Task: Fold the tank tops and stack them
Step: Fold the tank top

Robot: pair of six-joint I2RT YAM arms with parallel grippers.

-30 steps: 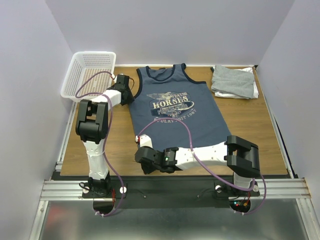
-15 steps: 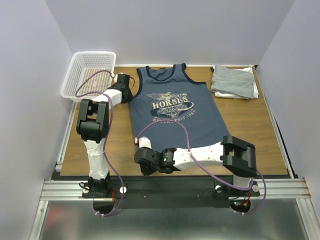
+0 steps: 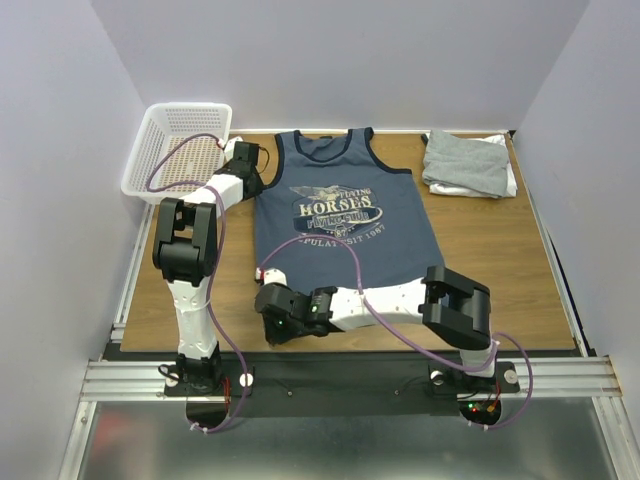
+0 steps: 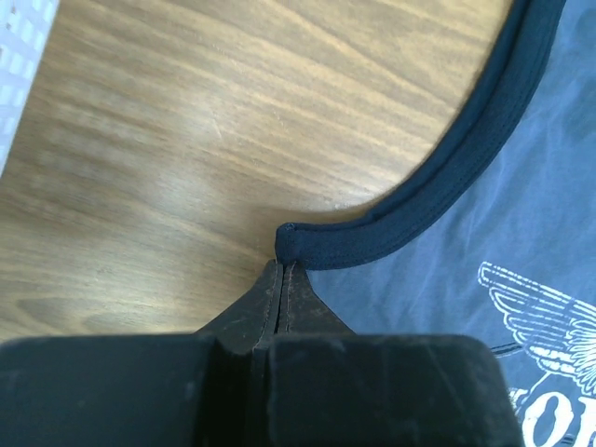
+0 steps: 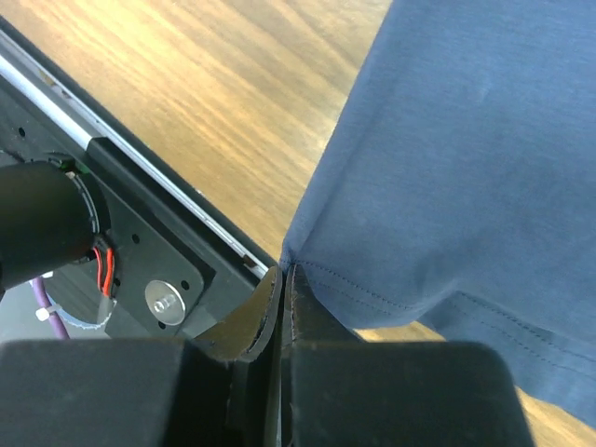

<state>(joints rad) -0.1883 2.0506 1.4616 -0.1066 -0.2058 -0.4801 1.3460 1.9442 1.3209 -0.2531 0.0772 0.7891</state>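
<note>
The left claw is closed on the dark trim at the bottom of the armhole of the navy tank top. From its wrist camera the bite looks thin; I can't quite tell how much cloth sits between the fingers. The right claw is clamped on the near hem corner of the same side, close to the table's front edge.

The shirt lies flat, print up, in the middle of the table, neck toward the back wall. Both claws hold the one long edge, which to my eye is so that whole side can be lifted and carried across the chest in a lengthwise fold.

The folded grey and white tops wait at the far right corner, presumably the stack this one joins. A white basket sits at the far left, just behind the left claw.
</note>
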